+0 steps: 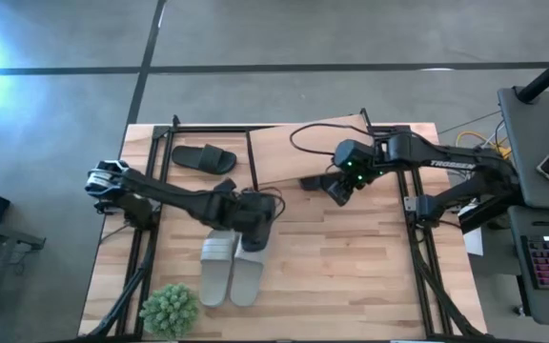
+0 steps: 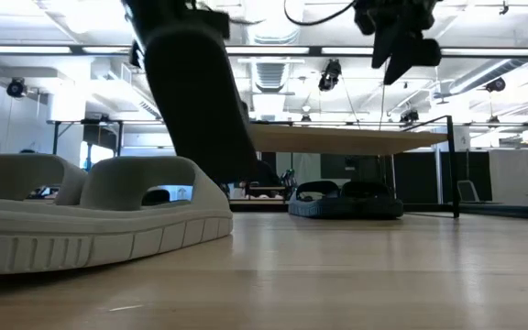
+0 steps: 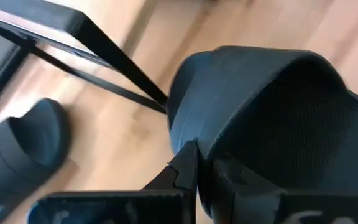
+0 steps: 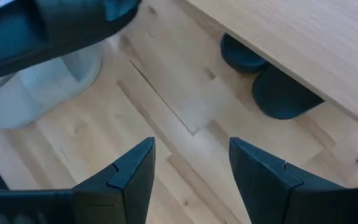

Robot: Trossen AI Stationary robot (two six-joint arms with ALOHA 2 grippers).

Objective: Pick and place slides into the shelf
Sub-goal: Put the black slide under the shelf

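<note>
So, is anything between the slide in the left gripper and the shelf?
No: the open right gripper hangs to the right of the held slide in the left gripper. Two black slides lie under the shelf.

Plant (image 1: 170, 310) left of slides (image 1: 230, 271); shelf (image 1: 327, 148) behind.

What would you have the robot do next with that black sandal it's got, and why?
Probably carry it toward the shelf. The left gripper is shut on a black slide hanging above the grey slides, not yet at the shelf. Two dark slides already sit under the plank, so it likely goes beside them. The right gripper hovers open near the shelf.
</note>
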